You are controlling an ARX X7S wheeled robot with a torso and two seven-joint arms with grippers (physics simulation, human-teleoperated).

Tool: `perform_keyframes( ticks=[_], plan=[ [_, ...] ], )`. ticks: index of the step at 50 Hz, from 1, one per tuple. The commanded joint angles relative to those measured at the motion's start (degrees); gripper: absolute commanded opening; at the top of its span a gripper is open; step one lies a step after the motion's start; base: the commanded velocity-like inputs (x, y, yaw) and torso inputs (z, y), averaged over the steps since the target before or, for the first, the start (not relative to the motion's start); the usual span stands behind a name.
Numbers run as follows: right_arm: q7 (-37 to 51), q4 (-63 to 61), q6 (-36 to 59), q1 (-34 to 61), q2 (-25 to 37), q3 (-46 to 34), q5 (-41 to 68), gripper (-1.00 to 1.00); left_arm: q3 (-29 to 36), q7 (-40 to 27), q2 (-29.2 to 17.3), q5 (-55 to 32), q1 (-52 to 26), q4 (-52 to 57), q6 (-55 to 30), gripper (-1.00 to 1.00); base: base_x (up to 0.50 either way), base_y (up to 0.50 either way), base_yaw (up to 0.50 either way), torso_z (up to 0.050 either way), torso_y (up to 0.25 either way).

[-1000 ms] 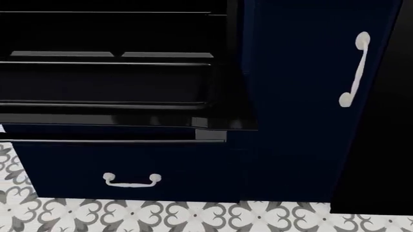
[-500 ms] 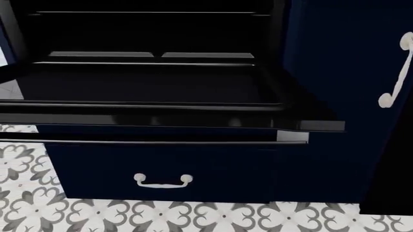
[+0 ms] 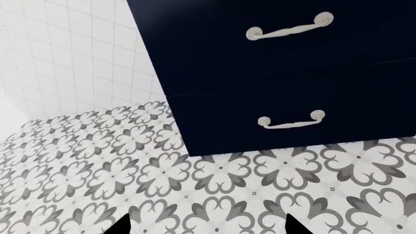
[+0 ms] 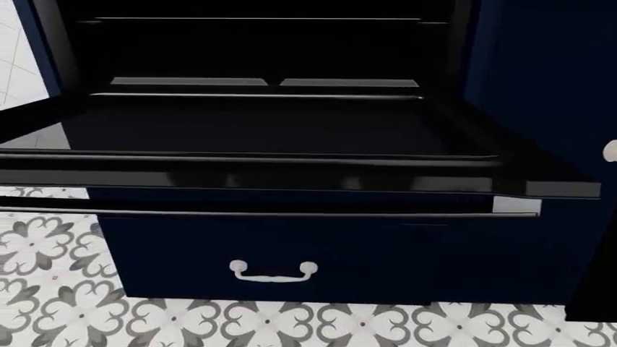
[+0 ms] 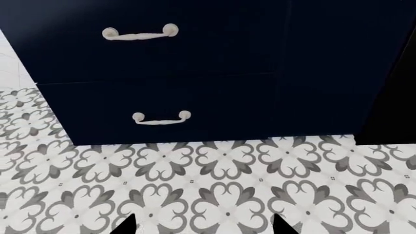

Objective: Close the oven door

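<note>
The oven door is a wide glossy black panel, folded down flat and level across the head view. Its raised-rim inner face points up, and its front edge faces me. Behind it gapes the black oven cavity with wire racks. Neither gripper appears in the head view. My left gripper hangs open over the patterned floor, with only its two black fingertips showing, far apart. My right gripper is open too, above the floor, with nothing between its fingertips.
Under the door sits a navy drawer with a white curved handle. A tall navy cabinet stands to the right. Both wrist views show navy drawers, the grey-and-white tiled floor and a white tiled wall.
The head view has swung left, so the oven and the drawer now sit further right in the frame. The door stays folded down as before.
</note>
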Motion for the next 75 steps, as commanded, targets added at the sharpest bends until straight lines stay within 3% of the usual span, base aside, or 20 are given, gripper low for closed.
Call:
perform_keyframes(
  ticks=[1, 20, 37, 39, 42, 44, 47, 58, 61, 63, 64, 68, 69, 71, 75],
  plan=[
    [0.00, -0.02, -0.15, -0.03, 0.09, -0.25, 0.42, 1.00, 0.17, 0.00, -0.09, -0.31, 0.12, 0.26, 0.00, 1.00, 0.00, 0.22, 0.00, 0.000, 0.000],
    [-0.32, -0.43, -0.17, -0.10, 0.25, -0.51, 1.60, 1.00, 0.48, -0.35, -0.19, -0.55, 0.16, 0.29, 0.32, 1.00, 0.00, 0.10, 0.00, 0.000, 0.000],
    [-0.10, -0.33, -0.38, 0.05, 0.51, -0.98, 1.76, 1.00, 1.05, -0.66, -0.37, -0.50, 0.22, 1.76, -0.77, 1.00, 0.25, 0.00, 0.00, 0.000, 0.000],
    [0.00, -0.43, -0.38, -0.03, 0.56, -1.06, 1.72, 1.00, 1.16, 0.31, 2.55, 0.12, -5.41, -15.43, 11.80, 1.00, 0.29, 0.01, 0.00, 0.000, 0.000],
    [0.03, -0.01, -0.75, -0.01, 0.53, -1.06, 1.74, 1.00, 1.11, -0.41, 0.01, -0.70, -0.54, -0.87, 1.01, 1.00, 0.29, 0.08, 0.00, 0.000, 0.000],
    [0.33, -1.09, -0.07, -0.18, 0.76, -1.26, 1.69, 1.00, 1.07, 0.21, 1.73, -0.44, -3.68, -11.68, 8.67, 1.00, 0.28, 0.09, 0.00, 0.000, 0.000],
    [0.54, -1.32, -0.04, -0.20, 0.81, -1.38, 1.61, 1.00, 1.08, -0.49, -0.24, -1.02, -0.04, 0.04, 0.60, 1.00, 0.28, 0.09, 0.00, 0.000, 0.000],
    [0.27, 0.14, -1.05, 0.08, 0.51, -1.52, 1.88, 1.00, 1.38, -0.92, -0.41, -0.90, 0.00, 0.65, -0.06, 1.00, 0.28, 0.11, 0.00, 0.000, 0.000],
    [0.15, 0.43, -1.30, 0.16, 0.46, -1.52, 2.03, 1.00, 1.39, 0.33, 2.98, -0.26, -6.75, -21.24, 14.43, 1.00, 0.28, 0.12, 0.00, 0.000, 0.000],
    [0.08, 0.71, -1.48, 0.13, 0.43, -1.57, 2.07, 1.00, 1.53, -1.01, -0.41, -1.03, -0.10, -4.06, 0.28, 1.00, 0.28, 0.12, 0.00, 0.000, 0.000],
    [0.08, 0.60, -1.48, 0.05, 0.50, -1.54, 2.16, 1.00, 1.59, -1.11, -0.62, -1.07, 0.43, 1.75, -0.61, 1.00, 0.28, 0.12, 0.00, 0.000, 0.000],
    [-0.08, 1.08, -1.83, 0.13, 0.44, -1.49, 2.40, 1.00, 1.78, -1.29, -0.62, -0.94, 0.53, 1.99, -0.77, 1.00, 0.27, 0.12, 0.00, 0.000, 0.000],
    [-0.15, 1.22, -1.82, 0.18, 0.37, -1.55, 2.44, 1.00, 1.86, -0.72, 1.00, -0.54, -2.25, -6.61, 5.97, 1.00, 0.27, 0.12, 0.00, 0.000, 0.000],
    [-0.11, 0.73, -1.60, 0.07, 0.49, -1.60, 2.58, 1.00, 1.85, -1.21, -0.51, -0.98, 0.10, 0.90, -0.15, 1.00, 0.26, 0.09, 0.00, 0.000, 0.000],
    [0.16, -0.06, -1.15, -0.08, 0.69, -1.71, 2.71, 1.00, 2.02, -1.36, -0.78, -0.97, 0.61, 2.60, -1.13, 1.00, 0.26, 0.02, 0.00, 0.000, 0.000]
  ],
)
